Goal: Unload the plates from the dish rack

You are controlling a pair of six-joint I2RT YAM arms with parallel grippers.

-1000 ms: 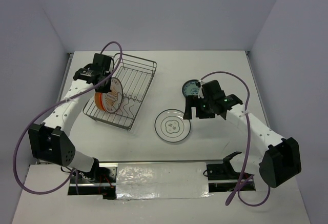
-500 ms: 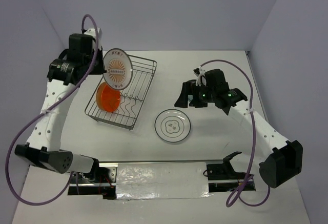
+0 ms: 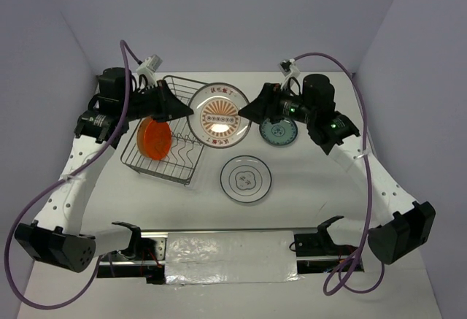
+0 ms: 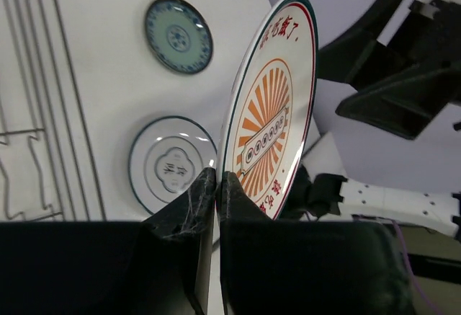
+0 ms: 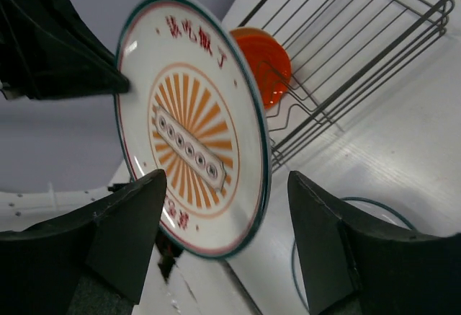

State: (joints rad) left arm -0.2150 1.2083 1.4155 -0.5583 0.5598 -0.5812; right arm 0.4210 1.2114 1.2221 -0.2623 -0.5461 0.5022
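Note:
A sunburst plate (image 3: 219, 117) hangs on edge in the air between the arms, right of the dish rack (image 3: 181, 144). My left gripper (image 3: 190, 109) is shut on its left rim (image 4: 217, 178). My right gripper (image 3: 245, 112) stands open at the plate's right edge, and in its wrist view its fingertips (image 5: 164, 178) straddle the plate's (image 5: 191, 124) lower rim with a gap on both sides. An orange plate (image 3: 154, 138) stands in the rack. A teal plate (image 3: 279, 131) and a white line-drawing plate (image 3: 246, 178) lie flat on the table.
The wire rack (image 5: 346, 55) stands at the table's back left, and its orange plate (image 5: 263, 66) leans near the left end. Purple cables loop off both arms. A metal rail (image 3: 226, 250) runs along the near edge.
My left arm lifted the sunburst plate out of the rack and carried it right to mid-table. My right arm rose from the teal plate and swung left to meet the plate.

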